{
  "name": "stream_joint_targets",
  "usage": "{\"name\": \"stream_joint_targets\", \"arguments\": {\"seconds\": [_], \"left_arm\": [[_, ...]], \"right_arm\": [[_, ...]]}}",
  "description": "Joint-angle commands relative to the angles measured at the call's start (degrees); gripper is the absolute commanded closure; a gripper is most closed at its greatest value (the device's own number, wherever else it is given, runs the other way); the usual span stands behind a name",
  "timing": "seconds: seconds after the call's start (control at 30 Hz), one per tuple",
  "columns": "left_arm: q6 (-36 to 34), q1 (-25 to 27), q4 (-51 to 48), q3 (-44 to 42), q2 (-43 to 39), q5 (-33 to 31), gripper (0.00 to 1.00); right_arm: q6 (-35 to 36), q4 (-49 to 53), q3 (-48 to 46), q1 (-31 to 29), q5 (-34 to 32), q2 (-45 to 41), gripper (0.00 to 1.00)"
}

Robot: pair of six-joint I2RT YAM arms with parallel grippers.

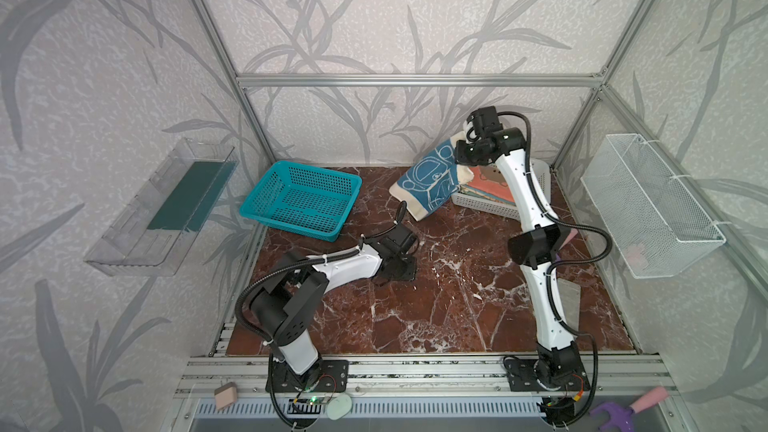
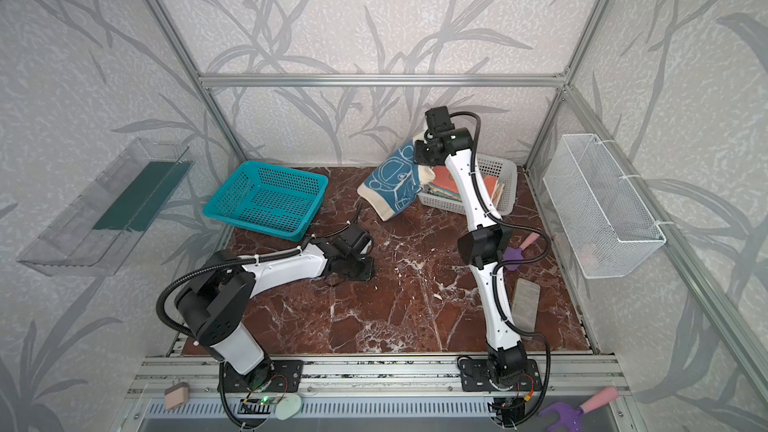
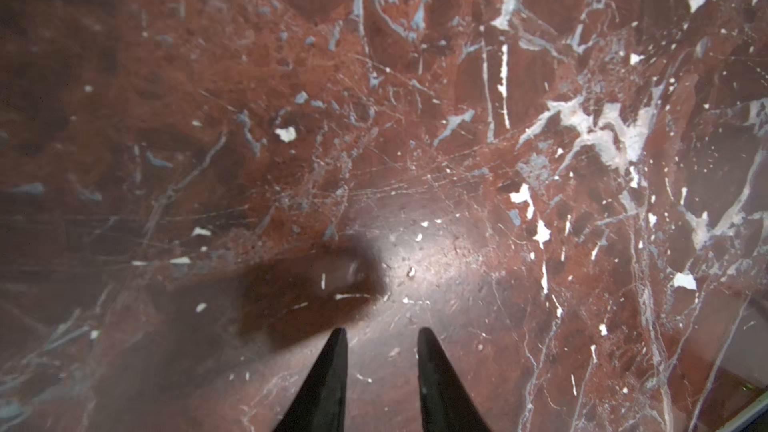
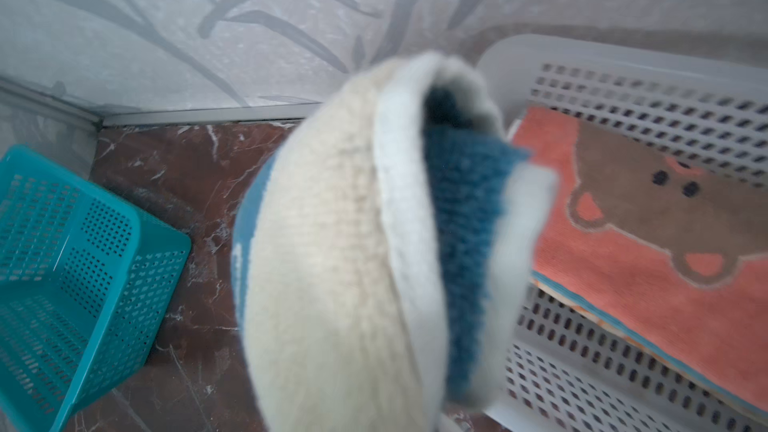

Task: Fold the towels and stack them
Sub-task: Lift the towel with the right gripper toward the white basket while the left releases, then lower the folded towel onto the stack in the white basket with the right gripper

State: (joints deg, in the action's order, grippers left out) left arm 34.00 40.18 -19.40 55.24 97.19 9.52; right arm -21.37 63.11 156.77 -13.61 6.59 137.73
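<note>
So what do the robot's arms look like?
Both arms have white shells with black joints: the left arm and the right arm. Ribbed black cables loop alongside them. The left gripper has two thin, pointed black fingers.

A red-brown marble-patterned tabletop (image 1: 436, 309) (image 2: 374, 317) with white veins carries everything; the left wrist view shows only a bare stretch of it (image 3: 249, 76). A teal perforated plastic basket (image 1: 305, 205) (image 2: 266, 201) sits at its far left corner, slightly tilted. A white perforated plastic basket (image 1: 482, 204) (image 2: 438, 201) stands at the far right corner. Near the right edge lie a flat grey rectangular block (image 2: 525, 299) and, just beyond it, a purple tool with a pink handle (image 2: 517, 252). A blue-and-cream terry towel (image 1: 428, 180) hangs down to the surface beside the white basket; whether it touches cannot be told.
</note>
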Motion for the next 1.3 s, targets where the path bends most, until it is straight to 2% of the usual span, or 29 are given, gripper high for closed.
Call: {"name": "stream_joint_targets", "arguments": {"seconds": [0.0,0.23,0.57,0.77,0.87,1.0,1.27], "left_arm": [[-0.51,-0.84,1.24,-1.07,1.36,0.81,0.69],[-0.1,-1.69,1.72,-0.93,3.72,2.04,0.69],[0.21,-1.93,0.49,-1.45,4.94,1.99,0.69],[0.19,-1.95,-0.1,-0.8,6.5,2.0,0.69],[0.19,-1.92,0.05,-0.42,6.61,2.03,0.69],[0.29,-1.94,-0.3,0.26,7.09,2.2,0.69],[0.7,-2.1,-1.68,0.24,5.78,0.66,0.68]], "right_arm": [[-5.58,-10.96,-9.04,6.34,1.37,-7.39,1.0],[-2.72,-0.44,1.74,12.98,0.32,0.04,1.0],[-2.04,2.03,-5.29,16.64,-0.98,3.59,1.0],[-0.98,-4.92,-19.75,17.45,-4.34,-2.49,1.0],[-0.39,-10.39,-29.69,17.03,-0.67,-4.63,1.0],[0.96,-11.65,-37.2,13.29,1.09,-5.67,1.0],[-1.84,-18.09,-53.9,5.43,6.61,-12.34,1.0]]}}
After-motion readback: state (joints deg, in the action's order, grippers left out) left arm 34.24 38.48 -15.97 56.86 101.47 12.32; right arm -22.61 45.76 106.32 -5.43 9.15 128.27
